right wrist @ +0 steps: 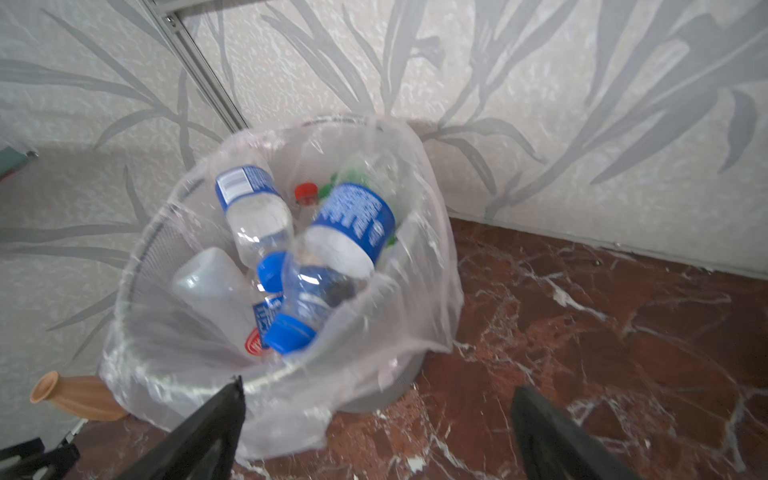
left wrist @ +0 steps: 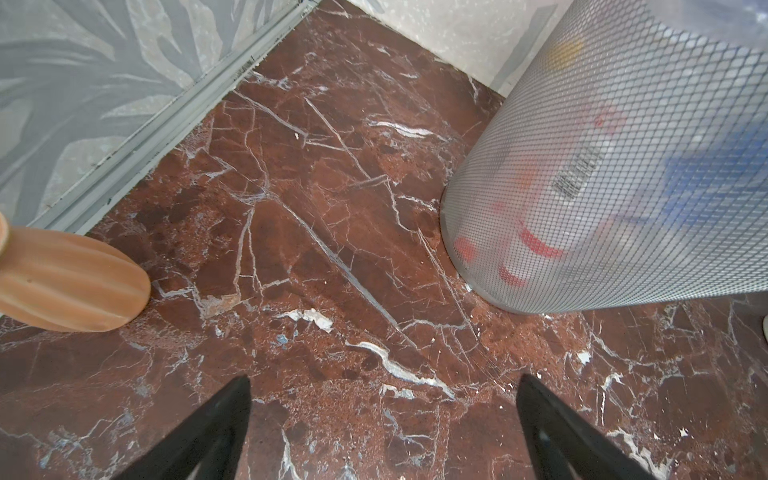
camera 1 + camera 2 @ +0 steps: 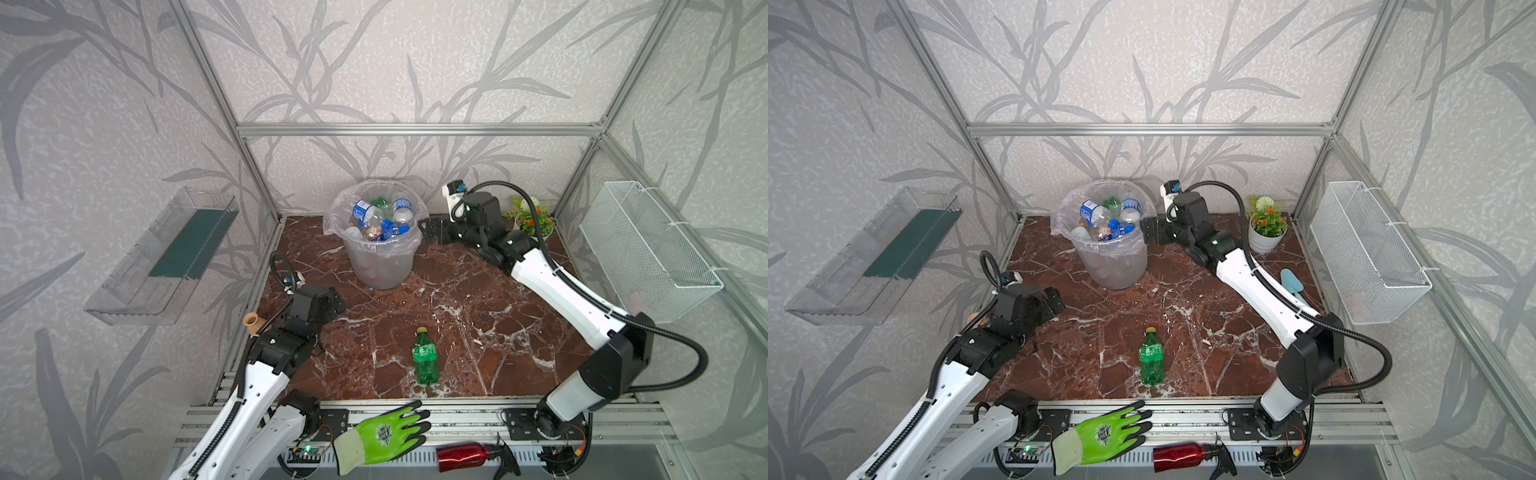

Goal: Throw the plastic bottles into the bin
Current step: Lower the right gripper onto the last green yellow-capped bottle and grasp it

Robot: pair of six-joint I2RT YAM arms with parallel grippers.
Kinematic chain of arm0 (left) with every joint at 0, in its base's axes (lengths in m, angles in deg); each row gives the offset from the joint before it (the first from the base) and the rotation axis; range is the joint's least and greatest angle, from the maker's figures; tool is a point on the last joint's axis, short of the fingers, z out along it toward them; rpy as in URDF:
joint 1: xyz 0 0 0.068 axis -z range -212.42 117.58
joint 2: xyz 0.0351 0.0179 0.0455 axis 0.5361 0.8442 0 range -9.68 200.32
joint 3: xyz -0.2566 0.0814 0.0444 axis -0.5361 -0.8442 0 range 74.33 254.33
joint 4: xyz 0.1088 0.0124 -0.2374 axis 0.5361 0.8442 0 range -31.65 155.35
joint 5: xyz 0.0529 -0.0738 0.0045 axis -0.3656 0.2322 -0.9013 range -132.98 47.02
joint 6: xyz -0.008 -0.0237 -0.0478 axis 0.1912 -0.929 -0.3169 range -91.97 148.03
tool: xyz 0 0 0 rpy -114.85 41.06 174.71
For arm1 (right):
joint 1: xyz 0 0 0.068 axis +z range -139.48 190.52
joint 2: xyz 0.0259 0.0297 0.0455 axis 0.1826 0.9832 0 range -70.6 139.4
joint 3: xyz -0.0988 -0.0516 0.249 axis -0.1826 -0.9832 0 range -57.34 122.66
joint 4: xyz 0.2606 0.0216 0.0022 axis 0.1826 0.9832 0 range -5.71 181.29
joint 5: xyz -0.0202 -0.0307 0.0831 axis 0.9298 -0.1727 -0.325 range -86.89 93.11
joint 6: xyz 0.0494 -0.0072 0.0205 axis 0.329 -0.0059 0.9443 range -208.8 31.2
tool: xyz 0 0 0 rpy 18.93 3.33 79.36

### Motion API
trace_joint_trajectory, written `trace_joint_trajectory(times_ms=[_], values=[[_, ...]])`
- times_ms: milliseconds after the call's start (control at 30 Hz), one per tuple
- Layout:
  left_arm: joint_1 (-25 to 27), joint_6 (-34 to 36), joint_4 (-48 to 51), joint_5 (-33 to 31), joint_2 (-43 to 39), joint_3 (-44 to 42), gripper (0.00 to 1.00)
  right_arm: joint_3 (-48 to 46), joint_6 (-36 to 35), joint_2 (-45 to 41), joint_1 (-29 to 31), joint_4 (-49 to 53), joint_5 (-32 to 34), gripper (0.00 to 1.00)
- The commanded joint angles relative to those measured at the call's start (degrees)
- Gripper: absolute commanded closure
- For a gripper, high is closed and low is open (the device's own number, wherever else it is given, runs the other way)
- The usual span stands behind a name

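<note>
My right jaws stand wide apart and empty, just beside the rim of the bin (image 3: pixel 382 266), on its right in both top views. My left jaws are spread too, holding nothing, over bare bench (image 3: pixel 457 299) near a clay vase (image 2: pixel 70 282). The bin is piled with plastic bottles (image 1: pixel 257 216), blue-labelled ones on top. One green bottle (image 3: pixel 426 359) lies on its side near the bench's front edge, yellow cap toward the bin, well apart from both arms.
</note>
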Motion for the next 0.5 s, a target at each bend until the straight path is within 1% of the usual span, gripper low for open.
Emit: trace_joint_trajectory(times_ms=[0, 100, 200, 267, 333, 467], values=[[-0.09, -0.85, -0.80, 1.20, 0.06, -0.93, 0.01, -7.11, -1.75, -7.79, 0.59, -0.93, -1.48, 0.00], [-0.09, -1.55, -1.38, 1.12, -0.28, -2.09, 0.01, -15.48, 1.83, -12.21, 0.53, 3.81, -1.54, 0.00], [-0.04, -1.51, -2.08, 0.97, -0.35, -2.49, 0.01, -24.26, 7.70, -15.19, 1.28, 4.47, -4.19, 0.02], [-0.13, -1.36, -2.17, 0.83, -0.03, -2.38, 0.01, -29.19, 11.18, -16.03, 2.84, 3.85, -3.84, 0.04], [-0.13, -1.09, -2.30, 0.91, 0.35, -2.17, 0.01, -32.63, 14.52, -15.73, 4.96, 3.57, -4.10, 0.04], [-0.08, -0.63, -1.79, 0.86, 0.60, -1.71, 0.01, -35.46, 18.80, -13.58, 10.62, 4.15, -4.20, 0.04]])
